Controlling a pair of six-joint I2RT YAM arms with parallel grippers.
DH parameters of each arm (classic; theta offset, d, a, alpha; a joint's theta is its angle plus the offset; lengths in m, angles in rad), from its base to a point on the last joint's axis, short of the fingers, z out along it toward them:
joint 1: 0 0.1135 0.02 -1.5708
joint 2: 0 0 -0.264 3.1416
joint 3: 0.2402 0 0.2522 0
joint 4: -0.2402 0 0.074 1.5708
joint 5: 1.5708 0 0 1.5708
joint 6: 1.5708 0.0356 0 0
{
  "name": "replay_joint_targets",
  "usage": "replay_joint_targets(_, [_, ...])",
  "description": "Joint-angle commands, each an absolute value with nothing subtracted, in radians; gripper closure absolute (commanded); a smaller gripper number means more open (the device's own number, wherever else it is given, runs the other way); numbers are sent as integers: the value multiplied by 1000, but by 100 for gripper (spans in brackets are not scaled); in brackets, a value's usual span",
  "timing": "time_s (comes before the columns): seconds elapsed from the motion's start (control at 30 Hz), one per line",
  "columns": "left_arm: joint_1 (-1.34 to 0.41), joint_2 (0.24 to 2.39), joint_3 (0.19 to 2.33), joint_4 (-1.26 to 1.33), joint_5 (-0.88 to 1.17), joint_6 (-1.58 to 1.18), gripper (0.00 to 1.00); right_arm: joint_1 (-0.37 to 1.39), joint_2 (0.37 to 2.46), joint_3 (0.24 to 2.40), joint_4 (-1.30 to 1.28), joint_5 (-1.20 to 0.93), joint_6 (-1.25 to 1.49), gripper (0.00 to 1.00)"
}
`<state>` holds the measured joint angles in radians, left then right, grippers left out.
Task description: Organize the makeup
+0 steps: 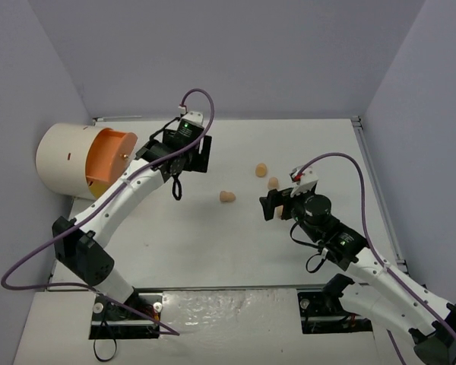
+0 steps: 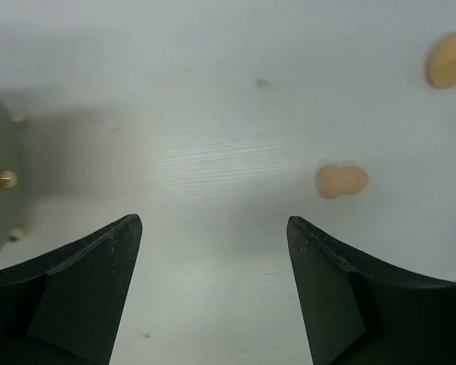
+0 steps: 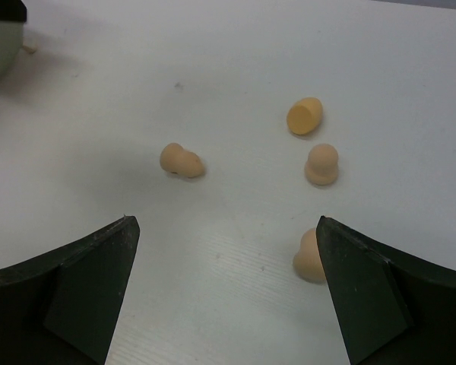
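Four peach sponges (image 3: 321,163) are seen lying on the white surface (image 1: 197,243), right of its middle. The lone sponge (image 1: 226,197) is laid on its side, apart from the others and to their left. The far sponge (image 1: 261,169) and the middle sponge (image 1: 273,183) are set near each other without touching. The near sponge (image 3: 310,257) is found closest to the arms and is partly hidden behind one finger of the right tool (image 3: 226,224); it is not touched by that finger.

The right tool is held high over the surface with its jaws spread fully wide, and nothing is gripped between them. All four sponges are seen ahead of it in the right wrist view.

The left tool (image 2: 213,228) is held over bare surface with its jaws well apart, and nothing is held in it. In the left wrist view the lone sponge is seen just beyond the tip of its right-hand finger.

A cream cylinder (image 1: 61,156) is laid on its side at the far left edge of the surface, well apart from the sponges. Its orange front (image 1: 110,156) is turned toward the left tool, which is positioned just beside it.
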<state>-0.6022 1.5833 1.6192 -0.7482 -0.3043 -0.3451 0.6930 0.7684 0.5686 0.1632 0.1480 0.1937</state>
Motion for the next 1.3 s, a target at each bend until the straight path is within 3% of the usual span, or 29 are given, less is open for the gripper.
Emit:
replay_joint_targets(0.0, [-620,1635,1536,-536,-22,-510,26,684,700,614,158,225,263,0])
replay_joint_targets(0.27, [-629,1806,1537,-426,66,-596,27,683,634,594,106,238,319,0])
replay_joint_targets(0.87, [-626,2000,1582,-442,14,-637,51,683,567,567,84,253,318,0])
replay_joint_targets(1.0, [-626,2004,1576,-450,9,-637,65,683,563,561,84,256,318,0])
replay_joint_targets(1.1, [-626,1977,1570,-449,6,-629,91,683,561,557,84,255,318,0])
replay_joint_targets(1.13, [-627,1961,1566,-448,-7,-622,96,683,560,556,83,256,318,0])
replay_joint_targets(1.27, [-627,1829,1574,-494,-22,-589,100,683,555,554,83,262,316,0])
